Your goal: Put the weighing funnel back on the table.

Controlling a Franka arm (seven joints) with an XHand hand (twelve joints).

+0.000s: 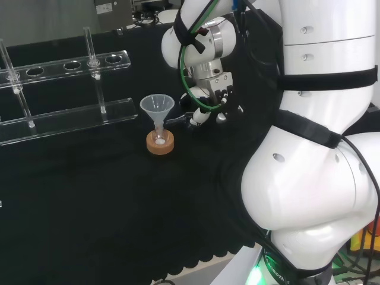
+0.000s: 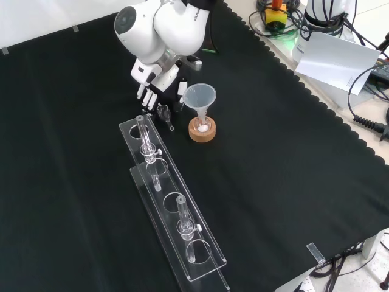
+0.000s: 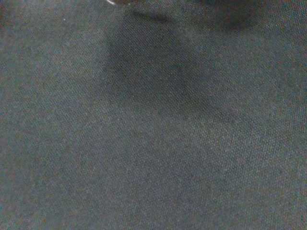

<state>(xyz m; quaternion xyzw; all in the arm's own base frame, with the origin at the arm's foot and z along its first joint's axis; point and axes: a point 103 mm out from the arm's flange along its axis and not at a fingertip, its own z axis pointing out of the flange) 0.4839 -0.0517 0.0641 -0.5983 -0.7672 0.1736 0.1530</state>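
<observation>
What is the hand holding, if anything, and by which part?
It cannot be told: the weighing funnel sits right at the hand, low by the cloth, contact unclear.

This is a laboratory fitted for robot work. A bench under black cloth [image 2: 292, 152] carries a long clear acrylic test-tube rack [image 1: 71, 119] with thin glass tubes [image 2: 141, 129] standing in it, and a clear cone-shaped plastic funnel [image 2: 200, 97] sits with its stem in a small glass flask [image 2: 201, 125] on a round cork ring [image 2: 202, 135]. A white jointed robot arm [image 1: 314, 178] with a black and white hand [image 2: 153, 82] reaches over this ware, while black cables [image 2: 364, 118] and a yellow box with a red push-button [image 2: 275, 12] lie past the bench edge.
</observation>
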